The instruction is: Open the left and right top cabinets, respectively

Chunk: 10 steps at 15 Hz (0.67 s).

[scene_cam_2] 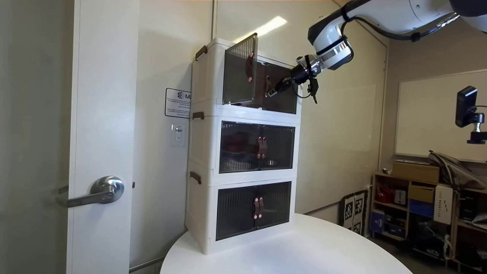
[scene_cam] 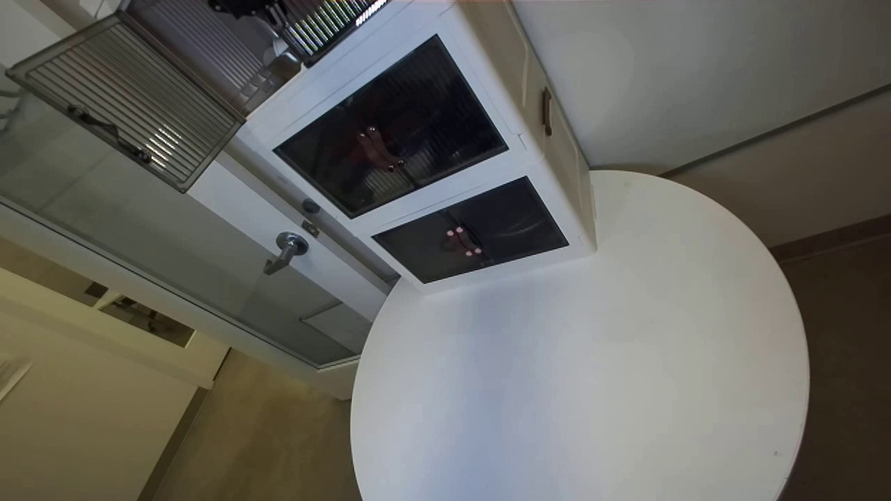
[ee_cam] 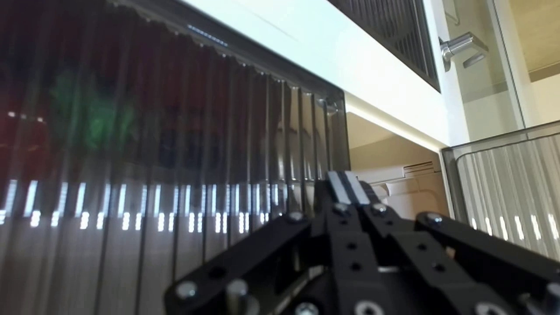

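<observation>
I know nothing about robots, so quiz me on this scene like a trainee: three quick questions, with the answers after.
1. How many tiers has the white unit on the round table?
2. True or false: both top doors are swung wide open.
3. The end effector is: a) spread wide; b) shut; c) hidden in every view.

Key:
1. Three.
2. False: facing the unit, the top left door is swung out, the top right door is not.
3. b.
</observation>
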Tool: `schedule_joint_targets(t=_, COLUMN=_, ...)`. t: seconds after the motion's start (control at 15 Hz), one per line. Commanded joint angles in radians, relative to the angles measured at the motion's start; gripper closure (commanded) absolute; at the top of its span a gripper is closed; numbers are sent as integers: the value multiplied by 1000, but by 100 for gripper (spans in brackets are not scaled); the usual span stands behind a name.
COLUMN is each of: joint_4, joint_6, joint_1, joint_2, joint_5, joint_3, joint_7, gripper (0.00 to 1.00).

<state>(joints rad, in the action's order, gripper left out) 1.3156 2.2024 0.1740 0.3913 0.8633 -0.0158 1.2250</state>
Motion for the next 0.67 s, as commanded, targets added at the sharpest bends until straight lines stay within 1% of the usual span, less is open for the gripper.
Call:
schedule_joint_targets(t=0.0, joint_4=-1, joint_6=0, joint_1=-22, joint_2=-1, joint_5=19, joint_3=-28, joint_7=20, gripper=100)
schedule_joint_targets(t=0.27, joint_4=26, joint_6=-35, joint_1=-27, joint_2=-20, joint_5=29, joint_3=-44, joint_7=12, gripper=100)
schedule_joint_targets(t=0.6, joint_4=53, joint_6=-63, joint_1=-52, joint_2=-49, joint_5=9, joint_3=-73, joint_7=-16, gripper=100)
